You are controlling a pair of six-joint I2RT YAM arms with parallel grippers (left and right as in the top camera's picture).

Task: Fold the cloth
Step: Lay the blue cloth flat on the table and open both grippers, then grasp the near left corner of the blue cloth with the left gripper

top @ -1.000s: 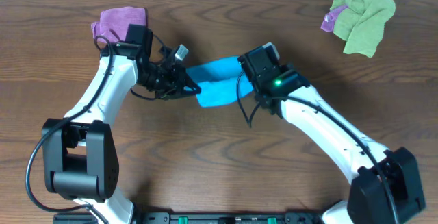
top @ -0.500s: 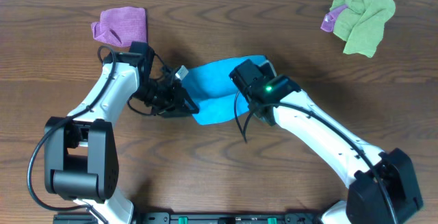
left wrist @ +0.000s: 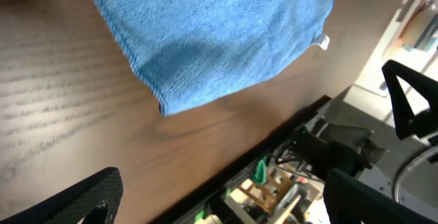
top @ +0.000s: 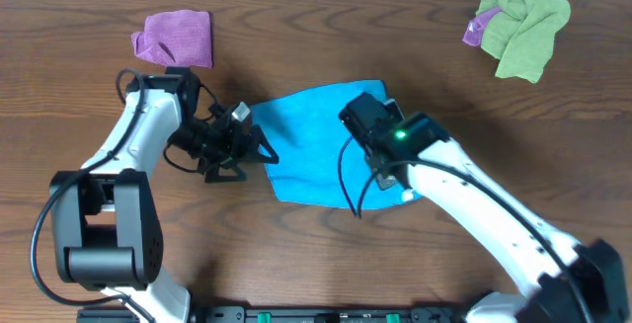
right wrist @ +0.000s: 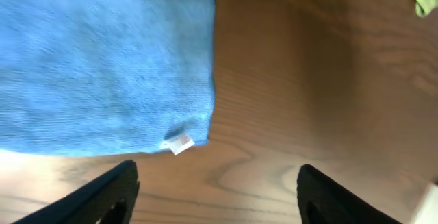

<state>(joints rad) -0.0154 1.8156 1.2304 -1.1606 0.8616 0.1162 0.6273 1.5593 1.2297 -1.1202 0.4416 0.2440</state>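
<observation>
Overhead view: lit evenly and brightly from above, focus sharp. Soft shadows cast under arms onto dark brown wooden desk (top: 296,254).

Left wrist view: weave of blue terry cloth (left wrist: 219,39) resolved, dim shaded patch seen near its lower edge. Left pincer (left wrist: 226,198) blurred at lower corners.

Right wrist view: softer, cloth weave smeared. Pale sheen seen on desk, lower left. Right pincer (right wrist: 217,195) out of focus.

I can read no words, numbers or brand marks anywhere in my views. The one label I see is a small white tag (right wrist: 178,144) at a corner of the blue cloth (right wrist: 102,59). Its face is too small and blurred to show any print.
</observation>
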